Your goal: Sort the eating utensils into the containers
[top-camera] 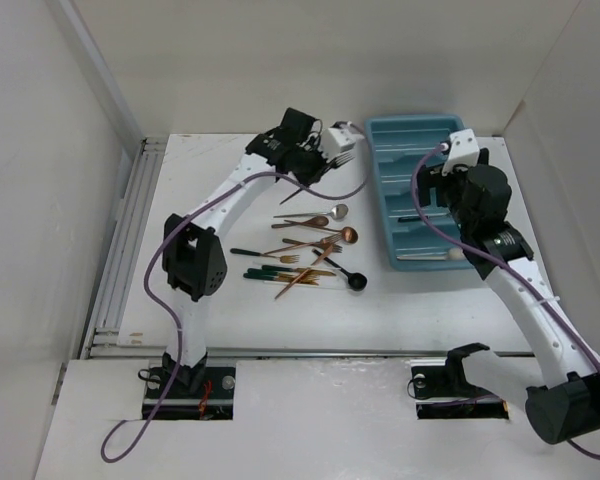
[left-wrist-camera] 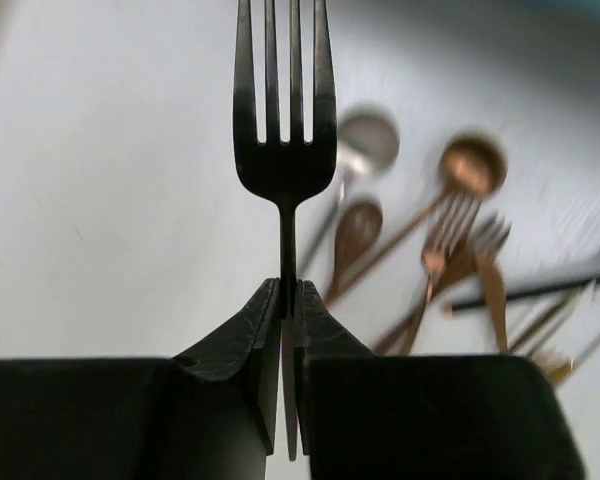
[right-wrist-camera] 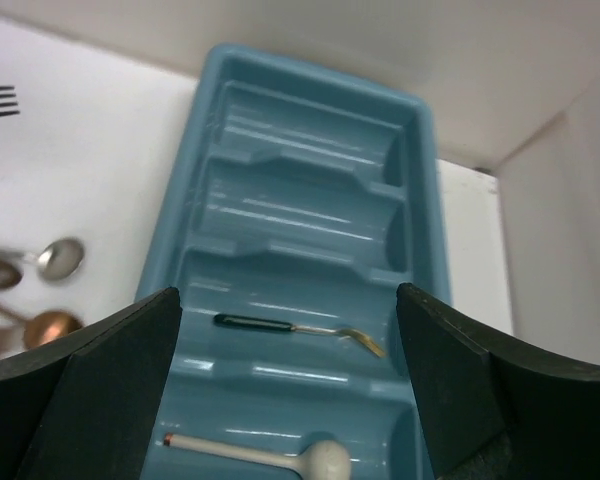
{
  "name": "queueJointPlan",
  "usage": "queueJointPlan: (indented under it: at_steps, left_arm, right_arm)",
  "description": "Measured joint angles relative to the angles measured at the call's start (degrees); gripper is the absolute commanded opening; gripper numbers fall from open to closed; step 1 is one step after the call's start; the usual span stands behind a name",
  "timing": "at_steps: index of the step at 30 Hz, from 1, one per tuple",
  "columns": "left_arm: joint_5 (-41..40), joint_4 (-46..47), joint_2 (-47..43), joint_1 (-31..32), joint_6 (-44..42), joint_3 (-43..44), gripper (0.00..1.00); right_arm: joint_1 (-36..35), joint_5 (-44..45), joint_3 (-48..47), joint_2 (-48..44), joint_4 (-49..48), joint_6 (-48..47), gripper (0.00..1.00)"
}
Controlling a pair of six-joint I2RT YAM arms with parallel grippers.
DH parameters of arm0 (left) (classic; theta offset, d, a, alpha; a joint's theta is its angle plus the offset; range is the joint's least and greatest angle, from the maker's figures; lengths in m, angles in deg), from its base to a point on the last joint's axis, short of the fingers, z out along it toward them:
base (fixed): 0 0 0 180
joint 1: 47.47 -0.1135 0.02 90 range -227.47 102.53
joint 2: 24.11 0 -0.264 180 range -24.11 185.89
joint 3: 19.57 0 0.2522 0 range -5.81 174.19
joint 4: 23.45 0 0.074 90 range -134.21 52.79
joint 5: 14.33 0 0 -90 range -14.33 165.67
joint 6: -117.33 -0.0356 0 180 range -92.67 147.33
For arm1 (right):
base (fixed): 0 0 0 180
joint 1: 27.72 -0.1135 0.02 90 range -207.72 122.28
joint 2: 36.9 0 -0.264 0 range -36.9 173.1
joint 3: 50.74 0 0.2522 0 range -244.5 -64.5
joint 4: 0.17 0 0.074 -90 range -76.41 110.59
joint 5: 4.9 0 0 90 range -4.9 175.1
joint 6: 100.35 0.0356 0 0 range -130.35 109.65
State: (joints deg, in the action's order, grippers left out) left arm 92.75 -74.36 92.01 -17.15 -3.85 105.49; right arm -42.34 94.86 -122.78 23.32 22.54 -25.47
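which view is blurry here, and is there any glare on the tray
Left wrist: the dark fork in the left gripper is sharp, the loose utensils behind it blurred. Right wrist: pale streaks of glare on the teal tray compartment floors, the fingers of the right gripper dark and soft. Top external: even light, all in focus, only faint shadows.

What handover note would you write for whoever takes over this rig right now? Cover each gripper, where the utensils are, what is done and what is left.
Left gripper: shut on a dark fork, held above the table.
Right gripper: open, empty, over the teal tray.
Done: green-handled utensil and cream-white spoon lie in separate tray compartments.
Left: place the held fork, then sort the pile of copper, silver and dark utensils on the table beside the tray.
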Motion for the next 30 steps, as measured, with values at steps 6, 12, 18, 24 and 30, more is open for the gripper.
queueJointPlan:
  at_steps: [6,12,18,24,30]
  left_arm:
    - [3.7,15.1,8.1,8.9,5.2,15.7,0.0]
    - [8.0,32.3,18.3,16.2,13.1,21.8,0.0]
    - [4.9,41.8,26.4,20.6,14.0,21.8,0.0]
    - [1.5,44.2,29.1,21.4,13.2,21.4,0.57]
    - [1.6,41.0,28.5,20.7,12.7,21.4,1.0]
  right_arm:
    - [0.0,11.9,-2.9,-9.6,0.6,1.4,0.9]
    - [0.0,18.1,-4.8,-20.8,0.5,0.5,0.9]
    - [0.0,19.8,-5.2,-24.0,3.6,-2.4,0.9]
    - [0.0,19.9,-4.9,-26.1,8.1,-4.8,0.96]
    - [0.0,18.8,-3.9,-27.5,9.5,-5.2,0.97]
